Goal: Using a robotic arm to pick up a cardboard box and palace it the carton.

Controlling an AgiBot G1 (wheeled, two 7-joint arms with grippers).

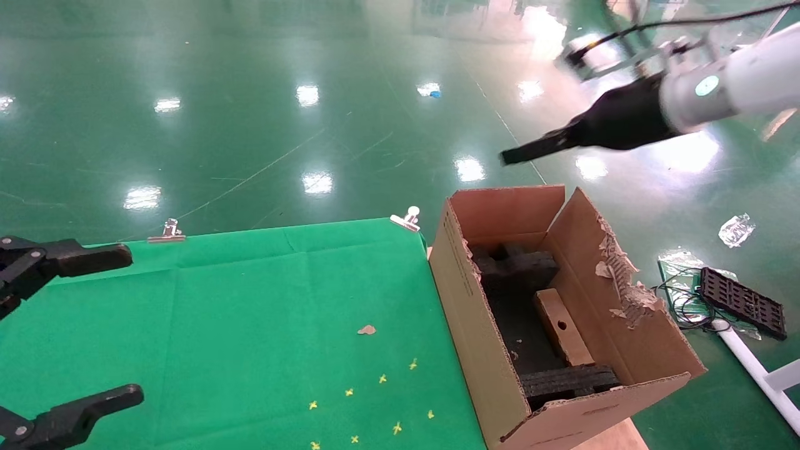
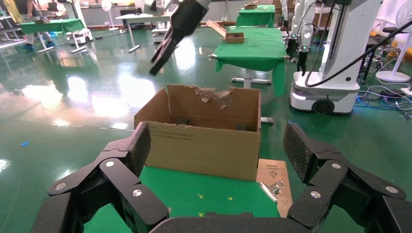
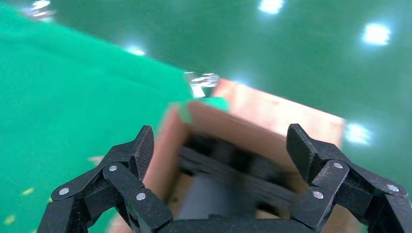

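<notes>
Cardboard box (image 1: 563, 326) lies inside the carton (image 1: 481, 337), leaning among black foam inserts (image 1: 519, 267). Right gripper (image 3: 221, 153) hangs above the carton — fingers spread wide, holding nothing. Left gripper (image 2: 217, 153) sits over the green counter (image 1: 219, 325), fingers likewise wide apart — empty.

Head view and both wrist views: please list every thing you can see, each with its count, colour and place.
carton: one, brown, torn flaps, standing open at the table's right edge.
cardboard box: one, brown, lying inside the carton, against its right wall.
foam inserts: black, inside the carton, at its far and near ends.
table cloth: one, green, covering the table.
metal clips: two, silver, on the cloth's far edge.
yellow marks: several, on the cloth near the carton.
left claw: black, open, over the table's left side.
right claw: black, open, raised above the carton's far end.
</notes>
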